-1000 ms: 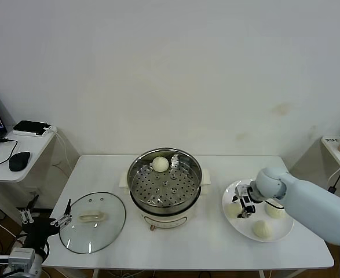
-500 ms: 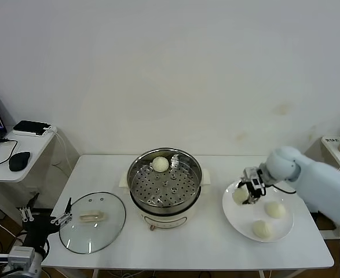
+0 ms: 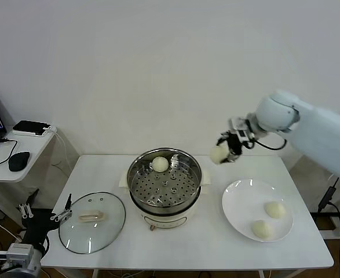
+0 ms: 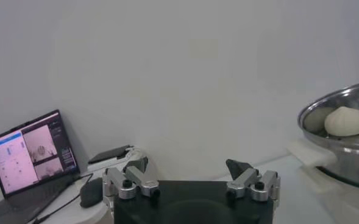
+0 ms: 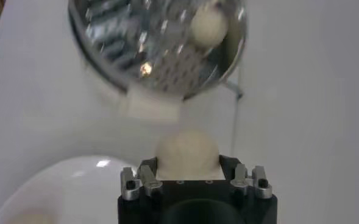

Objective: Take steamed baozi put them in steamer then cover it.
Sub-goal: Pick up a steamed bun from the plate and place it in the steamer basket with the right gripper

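Observation:
My right gripper [image 3: 225, 150] is shut on a cream-white baozi [image 3: 219, 154] and holds it in the air, right of the steamer [image 3: 165, 179] and above the table. In the right wrist view the held baozi [image 5: 186, 153] sits between the jaws, with the steamer [image 5: 124, 55] farther off. One baozi [image 3: 160, 164] lies in the steamer's far part. Two baozi [image 3: 274, 209] [image 3: 262, 229] lie on the white plate [image 3: 242, 204]. The glass cover [image 3: 92, 221] lies flat on the table at the left. My left gripper [image 4: 188, 178] is open, parked high beside the table's left end.
A side desk [image 3: 19, 152] at the far left holds a laptop [image 4: 30, 156], a mouse [image 3: 19, 160] and a dark box [image 3: 33, 127]. Another small table [image 3: 339, 150] with a cup stands at the far right. A white wall runs behind.
My right gripper closed on a baozi on the plate, lifted it and carried it up and left toward the steamer. The plate now holds two baozi.

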`<state>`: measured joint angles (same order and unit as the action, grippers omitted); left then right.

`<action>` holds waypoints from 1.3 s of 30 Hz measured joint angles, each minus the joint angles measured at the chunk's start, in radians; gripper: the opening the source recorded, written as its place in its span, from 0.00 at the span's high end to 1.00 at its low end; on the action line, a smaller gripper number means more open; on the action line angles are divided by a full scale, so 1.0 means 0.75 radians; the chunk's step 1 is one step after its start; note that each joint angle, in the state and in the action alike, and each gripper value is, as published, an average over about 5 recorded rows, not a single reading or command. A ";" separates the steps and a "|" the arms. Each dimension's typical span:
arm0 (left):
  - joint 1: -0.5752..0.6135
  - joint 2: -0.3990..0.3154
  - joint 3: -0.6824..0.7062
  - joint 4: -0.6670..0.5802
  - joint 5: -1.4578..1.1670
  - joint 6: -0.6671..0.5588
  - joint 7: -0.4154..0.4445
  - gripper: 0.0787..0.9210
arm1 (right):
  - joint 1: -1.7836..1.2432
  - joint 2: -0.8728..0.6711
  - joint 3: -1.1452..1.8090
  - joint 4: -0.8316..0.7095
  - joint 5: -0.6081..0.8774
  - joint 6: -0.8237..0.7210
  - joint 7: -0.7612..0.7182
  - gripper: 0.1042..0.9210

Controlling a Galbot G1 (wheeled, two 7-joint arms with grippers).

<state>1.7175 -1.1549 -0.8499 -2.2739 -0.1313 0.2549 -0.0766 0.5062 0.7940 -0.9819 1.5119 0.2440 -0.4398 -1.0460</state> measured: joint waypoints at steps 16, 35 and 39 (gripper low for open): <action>-0.020 -0.021 -0.001 -0.011 0.010 0.019 -0.002 0.12 | -0.030 0.516 -0.082 -0.233 0.170 -0.112 0.083 0.33; -0.006 -0.042 -0.009 -0.057 0.025 0.023 0.000 0.12 | -0.198 0.774 -0.114 -0.489 0.082 -0.122 0.088 0.33; -0.009 -0.040 -0.009 -0.056 0.025 0.023 0.000 0.12 | -0.214 0.784 -0.117 -0.511 0.063 -0.127 0.085 0.33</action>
<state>1.7108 -1.1851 -0.8566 -2.3156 -0.1122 0.2725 -0.0766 0.3454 1.3822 -1.0693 1.1283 0.2914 -0.5350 -0.9826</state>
